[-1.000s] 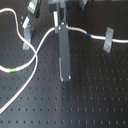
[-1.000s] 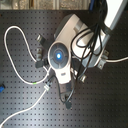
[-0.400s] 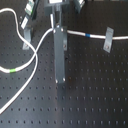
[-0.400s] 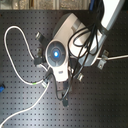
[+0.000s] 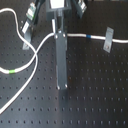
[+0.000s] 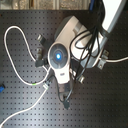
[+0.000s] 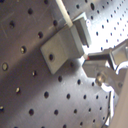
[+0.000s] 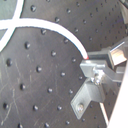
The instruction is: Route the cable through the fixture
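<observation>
Since the earlier frames the gripper (image 5: 62, 89) has come down a little toward the black perforated board (image 5: 95, 107), its long grey fingers now ending close to the surface in the first exterior view. From the first exterior view's left, the cable (image 5: 30, 65), a thin, limp white cord, loops round the far left, carries a short green band (image 5: 13, 71) on the near-left run, then curves up behind the gripper and continues right past a blue band (image 5: 88, 37) into a small grey angle bracket, the fixture (image 5: 107, 39), at the far right. The cable's long axis there runs left to right, and it lies between the fingertips, which stand close beside a fixture bracket. In the second wrist view the cord (image 8: 60, 31) arcs smoothly and ends against a metal fingertip (image 8: 95, 67); it looks pinched there, though I cannot tell for certain whether the jaws are clamped on it. The first wrist view shows a matte grey bracket (image 7: 64, 46) bolted to the board, the cord entering it.
</observation>
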